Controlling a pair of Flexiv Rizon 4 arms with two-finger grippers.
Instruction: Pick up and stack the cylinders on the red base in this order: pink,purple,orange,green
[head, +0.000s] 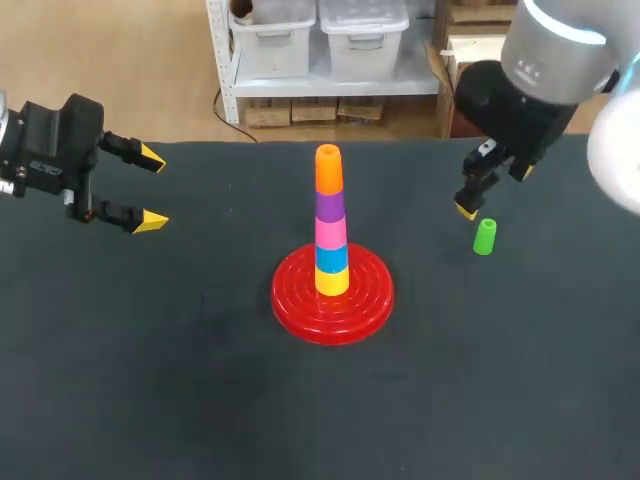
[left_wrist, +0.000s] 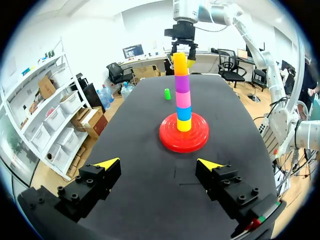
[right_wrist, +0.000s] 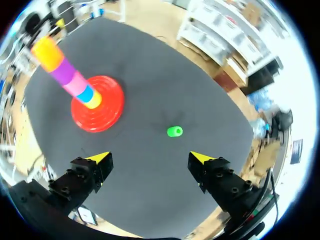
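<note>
There's the right end effector (head: 494, 190), fingers spread, hovering by the green cylinder (head: 484, 237) standing on the desk (head: 200, 400) at 3 o'clock from the tower (head: 331, 225). 1 crooked pinch could topple it. The left end effector (head: 151, 190) gapes at 9 o'clock.

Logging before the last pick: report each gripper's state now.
Left gripper: open, holding nothing.
Right gripper: open, holding nothing; the small green plastic cylinder sits ahead of it, untouched.

There is 1 red base (head: 296, 300). There are 6 cylinders: 5 in the stack (head: 331, 222) and 1 green cylinder (head: 484, 237) alone. There are 2 grippers, the left gripper (head: 150, 188) and the right gripper (head: 495, 192).
</note>
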